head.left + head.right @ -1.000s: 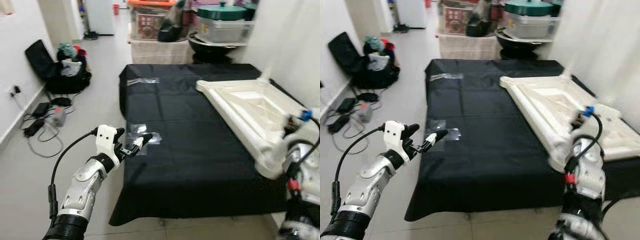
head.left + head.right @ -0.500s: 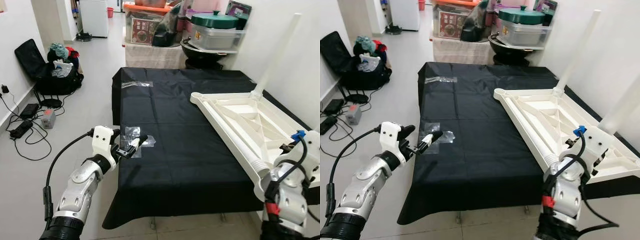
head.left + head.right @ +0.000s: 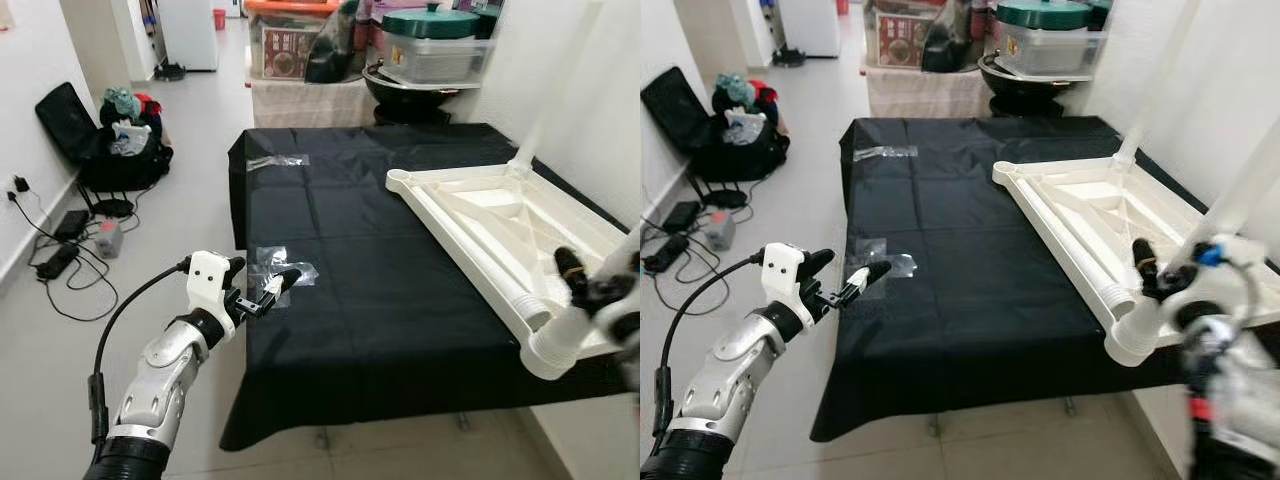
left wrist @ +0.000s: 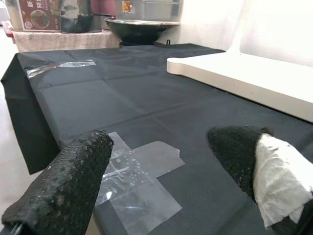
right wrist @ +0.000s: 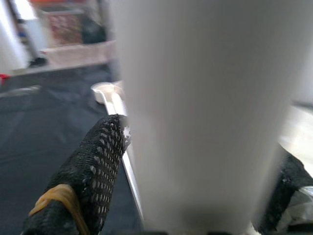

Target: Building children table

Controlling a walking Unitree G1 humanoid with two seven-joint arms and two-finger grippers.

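Note:
An upturned white children's table (image 3: 500,215) lies on the right half of a black-covered table (image 3: 370,300), with one leg (image 3: 545,110) standing up at its far corner. My right gripper (image 3: 578,280) is shut on another white table leg (image 3: 1240,195). That leg slants up to the right, and its thick end (image 3: 555,350) rests by the upturned table's ribbed near corner (image 3: 522,303). In the right wrist view the leg (image 5: 195,112) sits between the two black fingers (image 5: 93,166). My left gripper (image 3: 265,272) hovers open at the cloth's left edge, beside a patch of clear tape (image 4: 137,176).
A second strip of clear tape (image 3: 278,160) lies on the far part of the cloth. A black bag with clothes (image 3: 120,135) and cables (image 3: 70,240) are on the floor at left. Storage bins and a wok (image 3: 430,55) stand behind the table. A white wall runs close on the right.
The head view has shifted. My right arm has moved right in view, its fingers still around the leg. The left gripper has stayed open by the tape patch.

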